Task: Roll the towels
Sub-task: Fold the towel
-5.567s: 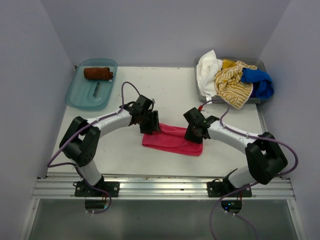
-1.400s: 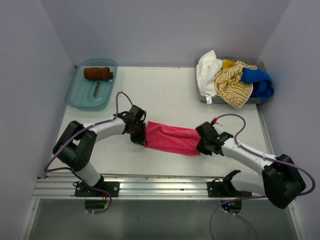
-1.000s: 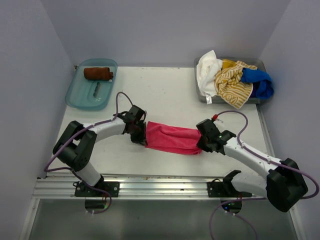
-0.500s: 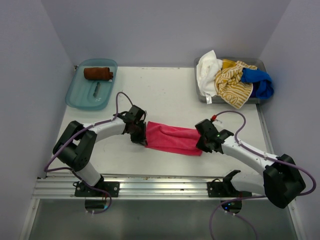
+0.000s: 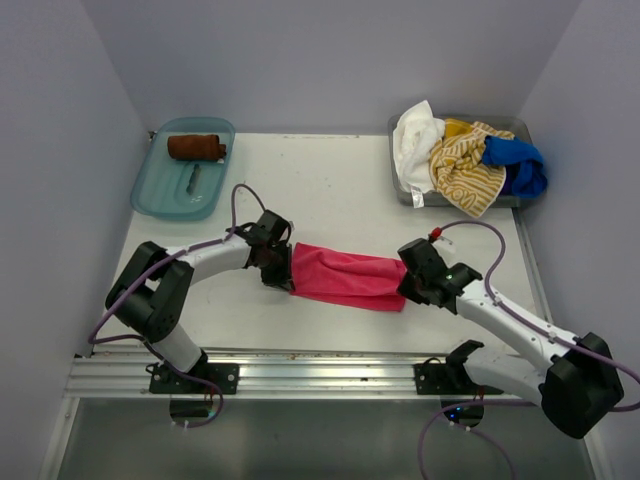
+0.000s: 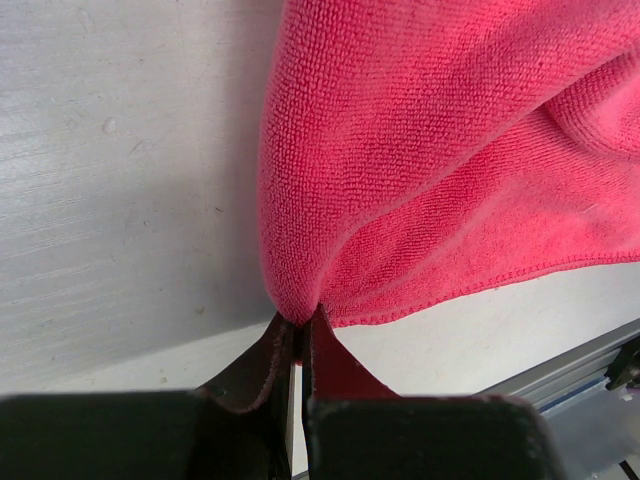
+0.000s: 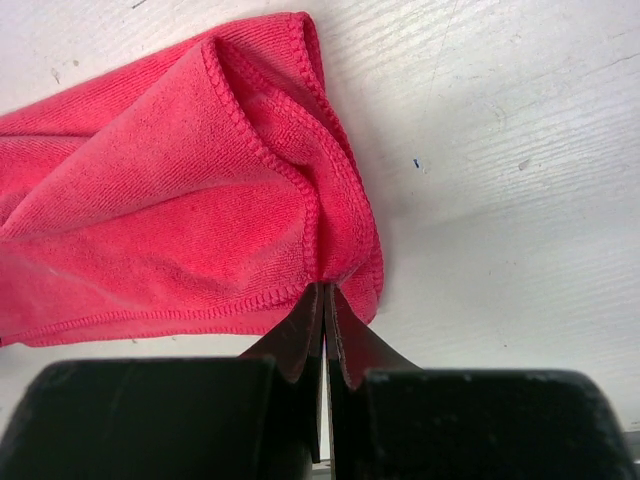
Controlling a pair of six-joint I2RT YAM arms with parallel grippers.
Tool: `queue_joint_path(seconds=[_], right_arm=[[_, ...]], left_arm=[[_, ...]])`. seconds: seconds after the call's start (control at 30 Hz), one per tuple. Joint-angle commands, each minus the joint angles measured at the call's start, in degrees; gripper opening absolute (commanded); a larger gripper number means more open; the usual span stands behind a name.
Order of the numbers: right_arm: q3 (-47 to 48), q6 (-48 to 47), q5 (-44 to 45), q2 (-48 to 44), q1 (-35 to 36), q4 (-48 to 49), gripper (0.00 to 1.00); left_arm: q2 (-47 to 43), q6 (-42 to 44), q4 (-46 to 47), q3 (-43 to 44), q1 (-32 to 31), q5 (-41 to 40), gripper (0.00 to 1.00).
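My left gripper (image 6: 298,328) is pinched tight on a corner fold of the pink towel (image 5: 345,277). It is a nubby, looped cloth with a stitched hem, lying as a long rumpled band in the middle of the top view. My right gripper (image 7: 325,292) is clamped on the hemmed opposite end. At upper left, a brown towel (image 5: 196,147) sits rolled into a cylinder in a see-through teal tray (image 5: 155,192).
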Motion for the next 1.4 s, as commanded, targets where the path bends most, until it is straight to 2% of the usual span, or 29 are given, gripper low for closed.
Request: queue_joint_path(seconds=[0.0, 0.4, 0.7, 0.73, 0.77, 0.87, 0.93, 1.03, 1.07, 1.17, 1.37], right_arm=[[2.0, -0.3, 1.2, -1.6, 0.0, -1.8, 0.00], [-2.5, 1.4, -3.1, -5.9, 0.0, -2.6, 0.00], [-8.2, 2.9, -6.0, -3.7, 0.1, 0.4, 0.00], [-7.8, 2.7, -5.5, -3.3, 0.1, -0.7, 0.07], [-7.1, 2.1, -4.2, -3.0, 0.1, -1.2, 0.21], [-3.6, 0.3, 0.8, -4.0, 0.0, -4.0, 0.31], [-0.3, -1.7, 2.9, -4.7, -0.3, -4.0, 0.33], [4.1, -6.5, 2.9, -1.1, -2.7, -2.2, 0.34], [4.9, -8.5, 2.2, 0.1, -4.7, -1.5, 0.34], [7.4, -12.5, -3.0, 6.0, -8.1, 3.2, 0.36], [13.5, -15.6, -9.1, 17.7, -10.1, 7.6, 0.40]], left_arm=[[-0.4, 0.9, 0.4, 0.4, 0.7, -1.3, 0.00], [-0.5, 0.9, 0.2, 0.3, 1.1, -1.4, 0.00], [-0.5, 0.5, 0.2, 0.2, 1.1, -1.3, 0.00], [-0.6, 0.5, 0.2, 0.2, 1.1, -1.3, 0.00], [-0.9, 0.5, 0.1, 0.2, 1.1, -1.3, 0.00], [-2.3, 0.9, -0.9, 1.0, 1.2, -1.1, 0.00], [-4.1, 1.3, -2.3, 1.7, 1.2, -1.4, 0.00], [-6.4, 2.2, -4.3, 4.6, 1.2, -2.4, 0.13], [-6.8, 2.3, -4.8, 5.3, 1.1, -2.6, 0.24], [-7.3, 3.1, -5.8, 7.6, 1.2, -2.9, 0.32], [-3.3, 3.8, -4.7, 11.3, 1.1, -0.7, 0.31]])
